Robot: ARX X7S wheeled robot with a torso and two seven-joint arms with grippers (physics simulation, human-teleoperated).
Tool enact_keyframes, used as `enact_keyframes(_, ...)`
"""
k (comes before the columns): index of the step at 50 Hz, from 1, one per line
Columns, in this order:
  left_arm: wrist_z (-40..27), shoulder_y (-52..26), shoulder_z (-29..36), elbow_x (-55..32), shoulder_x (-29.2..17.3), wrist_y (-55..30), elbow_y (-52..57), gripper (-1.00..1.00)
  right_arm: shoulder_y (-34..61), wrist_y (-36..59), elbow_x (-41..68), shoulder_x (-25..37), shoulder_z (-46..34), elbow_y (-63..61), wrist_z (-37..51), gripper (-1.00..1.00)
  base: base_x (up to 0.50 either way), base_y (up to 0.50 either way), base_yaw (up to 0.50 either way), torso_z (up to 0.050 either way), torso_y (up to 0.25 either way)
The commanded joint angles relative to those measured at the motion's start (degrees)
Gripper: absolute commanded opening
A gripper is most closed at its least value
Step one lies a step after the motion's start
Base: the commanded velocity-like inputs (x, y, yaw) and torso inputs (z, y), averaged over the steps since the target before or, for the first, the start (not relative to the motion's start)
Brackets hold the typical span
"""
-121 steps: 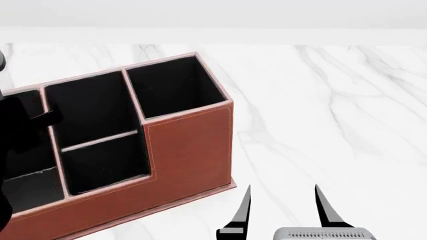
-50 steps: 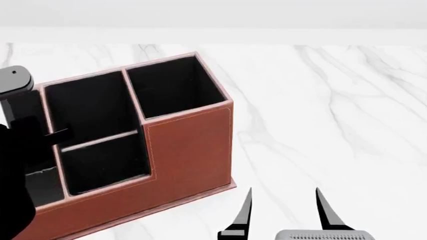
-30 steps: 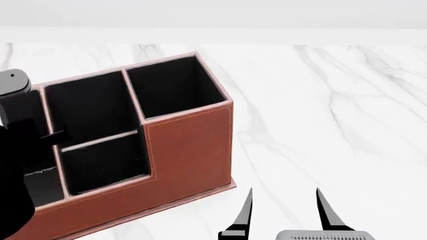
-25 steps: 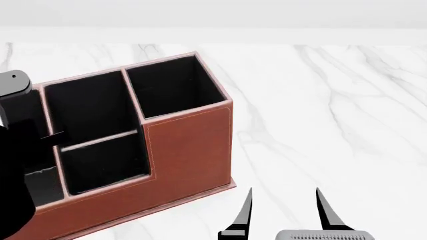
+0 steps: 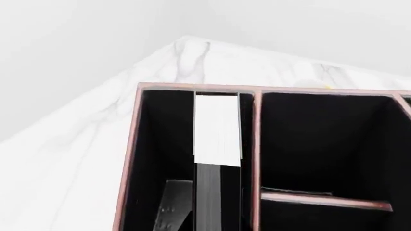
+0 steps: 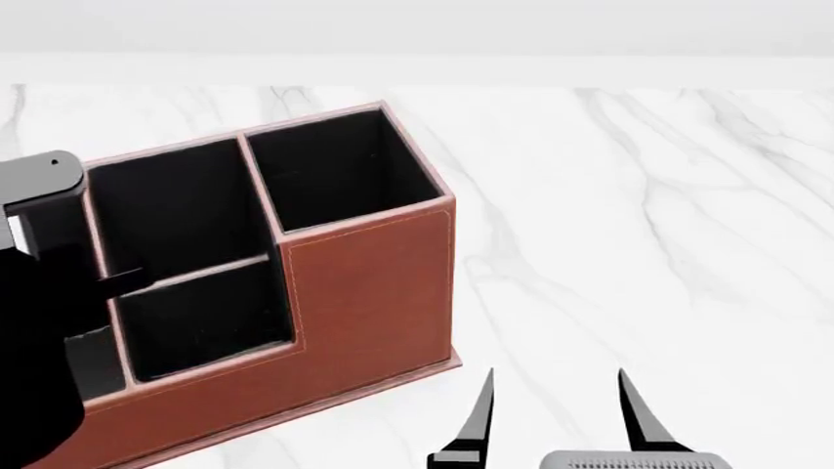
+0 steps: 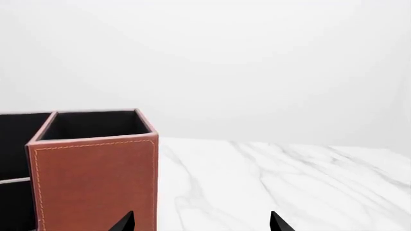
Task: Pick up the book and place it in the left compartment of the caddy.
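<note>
The book [image 5: 217, 144] stands inside the left compartment [image 5: 160, 144] of the caddy [image 6: 371, 293], at nine o'clock; left tool's grip unreadable; right tool [image 6: 553, 410] spread, empty; only withdrawal remains.

Matt stitched leather-look caddy [image 6: 371, 293], smooth veined marble table [image 6: 651, 225], white paper-edged book [image 5: 218, 126].

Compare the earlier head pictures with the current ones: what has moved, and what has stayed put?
The left arm's grey housing has come down in view and shifted toward the caddy over the left compartment. The book now stands in that compartment; whether the left claw grips it cannot be told. The right claw stays open, barely lower in view; the caddy has not moved.
</note>
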Motion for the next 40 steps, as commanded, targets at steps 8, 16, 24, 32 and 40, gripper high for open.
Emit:
enact_keyframes(8, 6.9, -2.1, 2.1, 4.1, -0.6, 2.1, -4.9, -1.0, -0.2, -0.4, -1.1, -0.7, 1.0, 0.4, -1.1, 1.0, 0.0, 0.0, 0.0, 0.0, 0.001)
enact_keyframes(16, 10.1, -3.3, 4.1, 5.6, -1.2, 3.7, -8.7, -1.0, -0.3, -0.5, -0.9, -0.6, 1.1, 0.3, -0.9, 1.0, 0.0, 0.0, 0.0, 0.001, 0.003)
enact_keyframes(24, 12.0, -3.8, 5.6, 7.0, -1.7, 5.0, -11.3, -1.0, -0.3, -0.3, -0.8, -0.5, 1.0, 0.0, -0.7, 1.0, 0.0, 0.0, 0.0, 0.0, 0.001)
enact_keyframes(32, 12.9, -4.5, 6.2, 8.4, -2.1, 6.4, -14.4, -1.0, -0.3, -0.6, -0.7, -0.5, 0.9, 0.4, -0.7, 1.0, 0.0, 0.0, 0.0, 0.0, 0.001)
enact_keyframes(40, 13.6, -4.4, 6.7, 9.3, -2.4, 7.5, -16.1, -1.0, -0.1, -0.8, -0.6, -0.4, 0.9, 0.7, -0.7, 1.0, 0.0, 0.0, 0.0, 0.0, 0.003)
